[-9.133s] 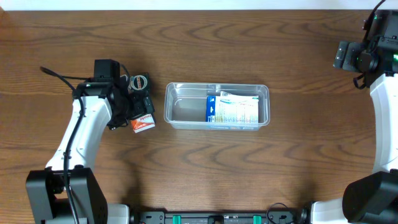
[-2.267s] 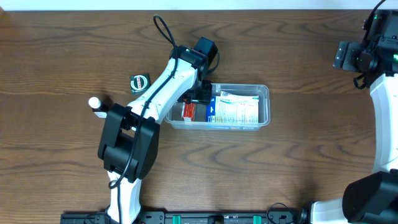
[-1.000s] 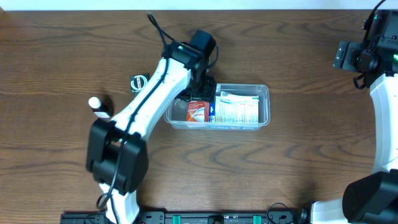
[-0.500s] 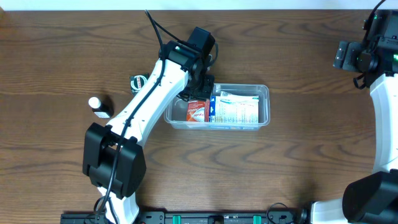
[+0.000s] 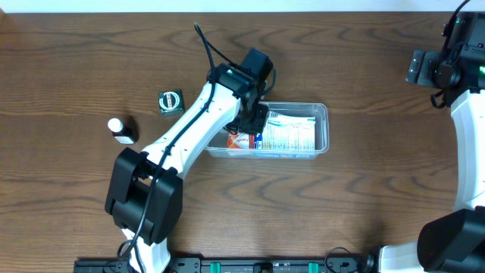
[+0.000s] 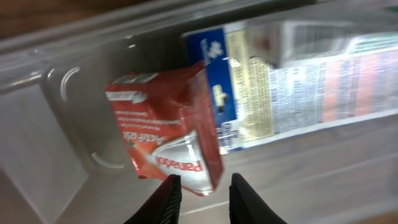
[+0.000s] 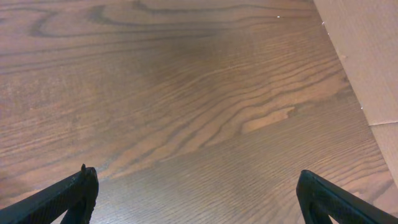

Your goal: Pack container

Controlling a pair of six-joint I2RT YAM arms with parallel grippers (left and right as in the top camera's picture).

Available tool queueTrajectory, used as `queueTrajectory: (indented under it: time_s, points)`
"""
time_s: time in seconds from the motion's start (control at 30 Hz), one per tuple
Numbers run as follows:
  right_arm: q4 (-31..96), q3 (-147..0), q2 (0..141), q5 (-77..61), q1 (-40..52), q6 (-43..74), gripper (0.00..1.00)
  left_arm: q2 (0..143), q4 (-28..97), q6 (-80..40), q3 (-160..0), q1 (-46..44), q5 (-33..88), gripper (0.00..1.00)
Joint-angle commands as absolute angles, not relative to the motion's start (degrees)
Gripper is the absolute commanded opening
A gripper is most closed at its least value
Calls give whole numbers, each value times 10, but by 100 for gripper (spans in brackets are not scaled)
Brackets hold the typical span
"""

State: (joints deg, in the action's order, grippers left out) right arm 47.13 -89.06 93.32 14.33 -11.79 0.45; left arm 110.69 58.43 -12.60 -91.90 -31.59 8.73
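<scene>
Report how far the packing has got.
Done: the blue box and the red box lie in the container. In hand: nothing is gripped. The left gripper hovers open just over the red box, and the right gripper is open over the table, far off. Left: the square green item and the bottle sit on the table outside the container.

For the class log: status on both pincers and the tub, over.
Left pincer open above red cardboard box inside clear rectangular plastic tub. Right pincer open over wooden table. Blue-white carton beside box; nothing blocking.
</scene>
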Motion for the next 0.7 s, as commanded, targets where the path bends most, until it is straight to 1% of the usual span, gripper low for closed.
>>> queueTrajectory:
  time_s: [0.0,0.13,0.37,0.67]
  points:
    - [472,-891,934,143,-120,13,99,1115,574,-126,-902,-314,68,27]
    - [472,-891,934,143,-120,13,99,1115,551,-130,-883,-315,69,24]
    - [472,-891,934,143,-120,13,99,1115,512,-130,-855,-315,69,24]
    - [472,-891,934,143,-120,13,99,1115,494,-129,-850,-315,61,24]
